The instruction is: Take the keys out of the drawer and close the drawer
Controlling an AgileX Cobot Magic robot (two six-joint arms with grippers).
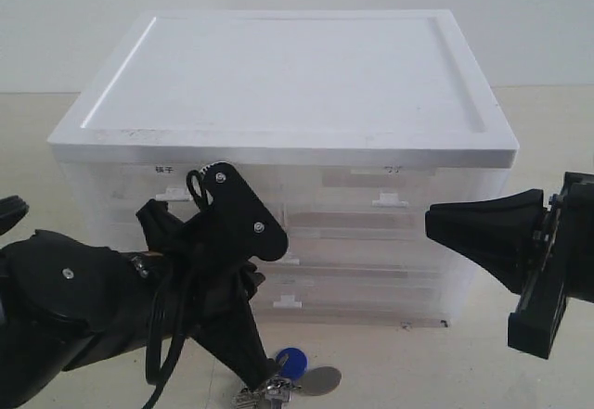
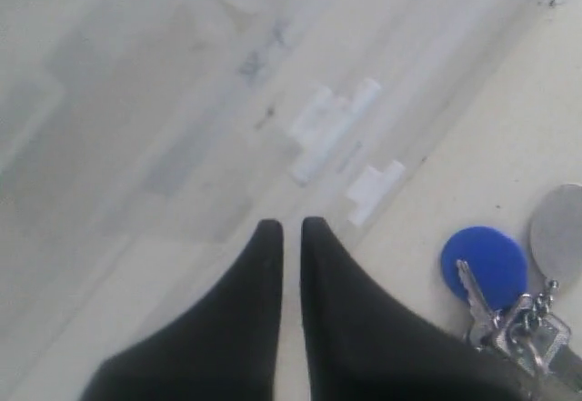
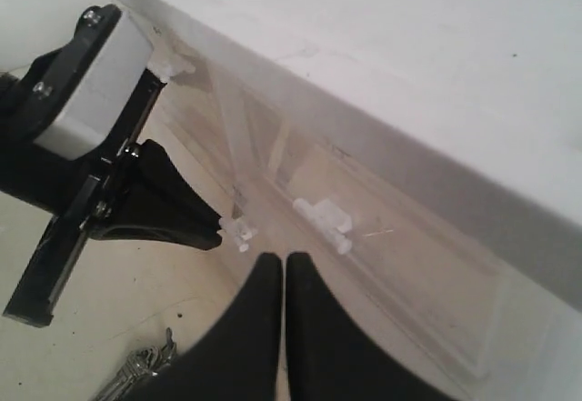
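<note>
While the white cabinet [image 1: 278,75] stands with the drawer [image 1: 371,300] flush in its front, I see the left gripper [image 2: 291,228] and right gripper [image 3: 285,260] both closed on nothing. The keys [image 1: 290,379] lie on the table [image 1: 427,372], just beside the left gripper.

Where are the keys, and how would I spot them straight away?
Find the big white plastic drawer cabinet. On the pale table just in front of it, low down near the middle, lie the keys, a small silvery bunch. They are the only thing with a round blue tag and a grey oval fob.
</note>
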